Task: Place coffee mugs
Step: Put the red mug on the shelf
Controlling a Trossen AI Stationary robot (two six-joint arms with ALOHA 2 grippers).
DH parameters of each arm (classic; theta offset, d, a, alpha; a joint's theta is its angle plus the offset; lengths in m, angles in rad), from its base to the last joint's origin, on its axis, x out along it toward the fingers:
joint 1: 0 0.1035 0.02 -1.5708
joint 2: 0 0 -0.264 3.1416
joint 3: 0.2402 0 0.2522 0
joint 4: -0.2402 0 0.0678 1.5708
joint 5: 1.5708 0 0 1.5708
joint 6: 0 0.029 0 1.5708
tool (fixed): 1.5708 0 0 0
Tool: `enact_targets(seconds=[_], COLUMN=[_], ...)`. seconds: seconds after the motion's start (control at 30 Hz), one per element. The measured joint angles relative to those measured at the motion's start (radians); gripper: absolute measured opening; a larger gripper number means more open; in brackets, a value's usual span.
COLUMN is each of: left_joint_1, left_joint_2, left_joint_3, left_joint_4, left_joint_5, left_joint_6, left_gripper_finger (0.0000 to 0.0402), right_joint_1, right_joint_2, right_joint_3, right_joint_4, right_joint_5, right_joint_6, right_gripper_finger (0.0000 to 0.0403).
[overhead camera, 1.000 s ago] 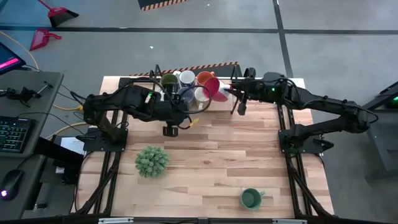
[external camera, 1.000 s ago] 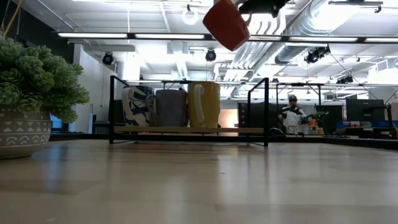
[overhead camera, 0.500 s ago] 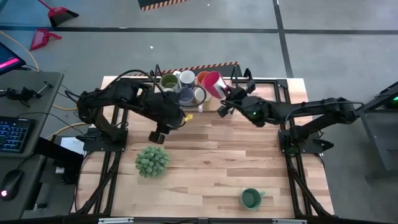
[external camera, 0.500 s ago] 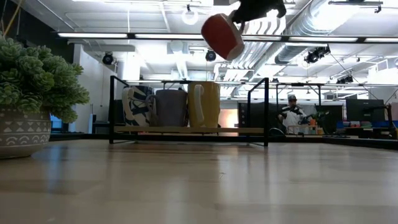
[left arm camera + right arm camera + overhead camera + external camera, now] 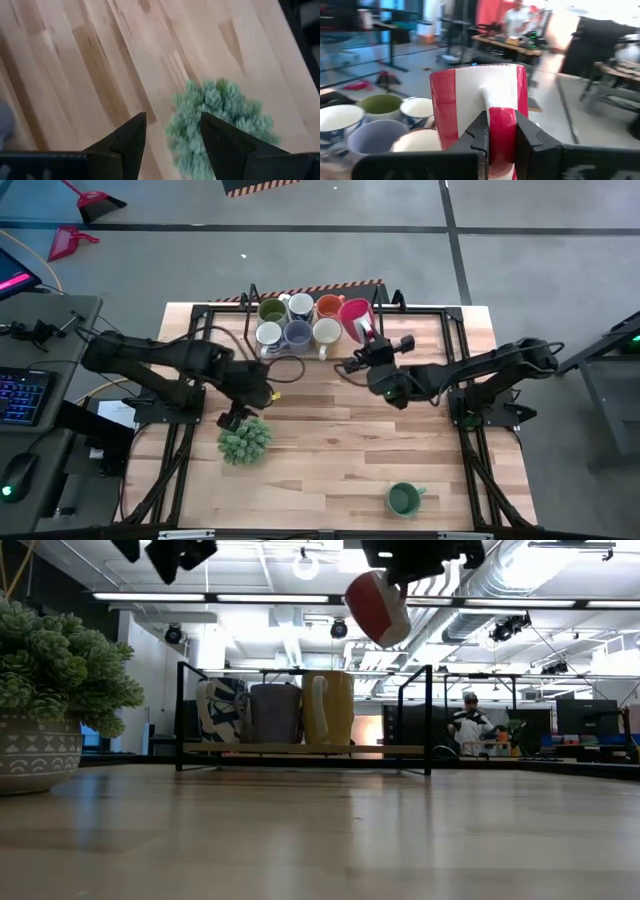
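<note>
My right gripper (image 5: 500, 142) is clamped on the handle of the red mug (image 5: 479, 102), which I hold in the air with the rack (image 5: 300, 748) below my jaws and 6 other mugs (image 5: 295, 322) just beyond. My left gripper (image 5: 170, 142) hangs with jaws spread and empty, the plant (image 5: 220, 120) beneath them.

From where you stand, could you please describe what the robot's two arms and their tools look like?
Both arms are dark, jointed and slim, with black cables looping alongside. The left tool has two black wedge-shaped fingers with angular tips. The right tool has matching black fingers. A small green light glows on the right arm.
</note>
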Motion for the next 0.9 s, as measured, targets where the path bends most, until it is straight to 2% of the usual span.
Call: enact_targets(seconds=[0.1, 0.23, 0.4, 0.63, 0.9], left_joint_1=[-0.012, -0.023, -0.022, -0.022, -0.022], left_joint_2=[-0.088, -0.161, -0.191, -0.19, -0.19], left_joint_3=[-0.083, -0.121, -0.121, -0.121, -0.121], left_joint_4=[0.112, 0.206, 0.236, 0.261, 0.252], left_joint_5=[-0.007, -0.061, -0.13, -0.118, -0.117], left_joint_6=[-0.038, -0.045, -0.03, -0.006, -0.032], left_gripper_finger=[0.0177, 0.0177, 0.0177, 0.0177, 0.0177], right_joint_1=[0.028, 0.054, 0.065, 0.041, 0.023], right_joint_2=[0.046, 0.118, 0.214, 0.306, 0.326], right_joint_3=[0.0, 0.0, 0.0, 0.0, 0.0], right_joint_4=[0.001, 0.001, 0.024, 0.023, -0.036], right_joint_5=[0.115, 0.186, 0.188, 0.189, 0.189], right_joint_6=[0.073, 0.206, 0.333, 0.493, 0.514], right_gripper_finger=[0.002, 0.002, 0.002, 0.002, 0.002])
